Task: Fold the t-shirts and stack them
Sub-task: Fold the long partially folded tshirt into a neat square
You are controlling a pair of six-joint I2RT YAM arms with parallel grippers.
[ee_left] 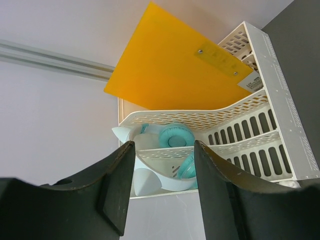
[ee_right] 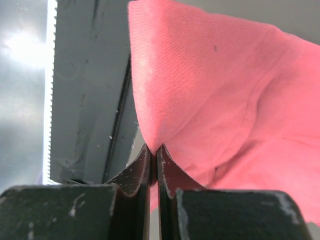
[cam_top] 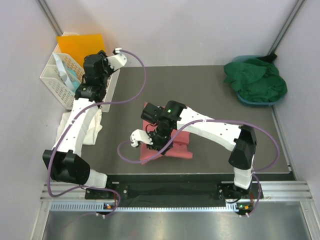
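1. The right end effector (ee_right: 154,150) has its fingers pressed together, pinching a fold of the salmon-pink t-shirt (ee_right: 215,100). In the right wrist view the cloth peaks up right at the fingertips, so it's a proper grip.
2. From the top camera, the salmon-pink t-shirt (cam_top: 172,147) is bunched up and partly folded on the dark counter (cam_top: 210,95). It sits near the front edge, roughly in the middle. The right end effector (cam_top: 150,141) is holding part of it up, with the arm reaching across from the right.
3. The left end effector (ee_left: 164,145) is spread apart with nothing between the fingers. It's held up in the air and isn't touching anything.
4. From above, the left end effector (cam_top: 94,67) is at the far left corner of the counter, just beside the white lattice basket (cam_top: 57,82). The left wrist view looks straight into the basket (ee_left: 270,125).
5. An orange folder (ee_left: 170,65) is leaning in the back of the basket. There are some teal round things (ee_left: 175,136) inside it, but I can't tell what they are.
6. The white t-shirt (cam_top: 95,125) is crumpled at the left edge of the counter. It's partly under the left arm and hangs over the side a bit.
7. The dark green t-shirt (cam_top: 257,80) is heaped in a blue tub (cam_top: 250,101) at the far right corner, well apart from the other two.
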